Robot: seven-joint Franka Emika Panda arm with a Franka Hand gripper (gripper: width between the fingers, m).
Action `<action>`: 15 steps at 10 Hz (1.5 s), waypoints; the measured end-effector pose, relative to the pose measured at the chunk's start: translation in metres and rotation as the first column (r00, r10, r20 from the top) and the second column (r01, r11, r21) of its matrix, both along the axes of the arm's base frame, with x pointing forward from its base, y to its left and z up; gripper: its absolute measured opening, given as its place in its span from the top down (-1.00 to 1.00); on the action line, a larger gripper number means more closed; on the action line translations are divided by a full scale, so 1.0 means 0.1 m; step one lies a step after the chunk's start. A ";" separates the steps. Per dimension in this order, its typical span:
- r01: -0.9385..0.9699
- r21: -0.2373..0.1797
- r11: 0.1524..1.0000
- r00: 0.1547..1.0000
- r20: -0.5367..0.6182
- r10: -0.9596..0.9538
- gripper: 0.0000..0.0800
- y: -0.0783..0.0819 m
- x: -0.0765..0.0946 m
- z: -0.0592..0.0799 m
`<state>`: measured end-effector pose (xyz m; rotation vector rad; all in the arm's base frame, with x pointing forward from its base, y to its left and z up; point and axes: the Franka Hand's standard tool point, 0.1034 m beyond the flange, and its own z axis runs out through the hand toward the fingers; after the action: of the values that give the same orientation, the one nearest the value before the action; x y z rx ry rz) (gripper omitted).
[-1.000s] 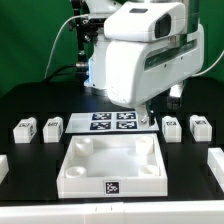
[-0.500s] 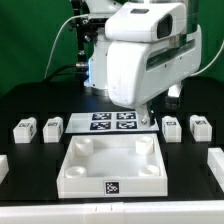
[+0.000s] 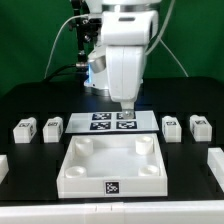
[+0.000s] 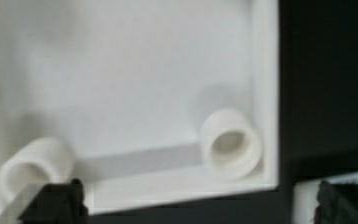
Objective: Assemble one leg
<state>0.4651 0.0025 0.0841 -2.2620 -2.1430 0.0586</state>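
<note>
gripper (image 4: 204, 198) is spread wide and holds nothing, above a tray (image 3: 70, 172) corner. the nearest leg (image 3: 172, 127) sits loose mid-frame at the exterior view's right. it looks light, stiff, smooth plastic; pinch its flat sides squarely or it may slip.

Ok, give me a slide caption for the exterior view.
Open gripper hovers by the marker board and socketed white tray part, with two legs waiting on each side.

White legs (image 3: 52, 127) with black-and-white square tags (image 3: 25, 126), white tray (image 3: 70, 166), black table (image 3: 30, 100)
</note>
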 end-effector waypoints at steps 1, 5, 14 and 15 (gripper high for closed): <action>-0.017 0.006 1.000 1.000 -0.009 0.017 -0.62 -0.08 -0.12 -0.11; 0.010 0.027 1.000 1.000 -0.010 -0.010 -0.62 -0.12 -0.36 -0.59; 0.022 0.033 0.999 1.000 0.003 -0.022 0.79 -0.16 -0.30 -0.69; 0.022 0.033 0.999 1.000 0.004 -0.022 0.86 -0.17 -0.30 -0.69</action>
<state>0.4350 -0.0141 0.0154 -2.2695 -2.1043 0.0181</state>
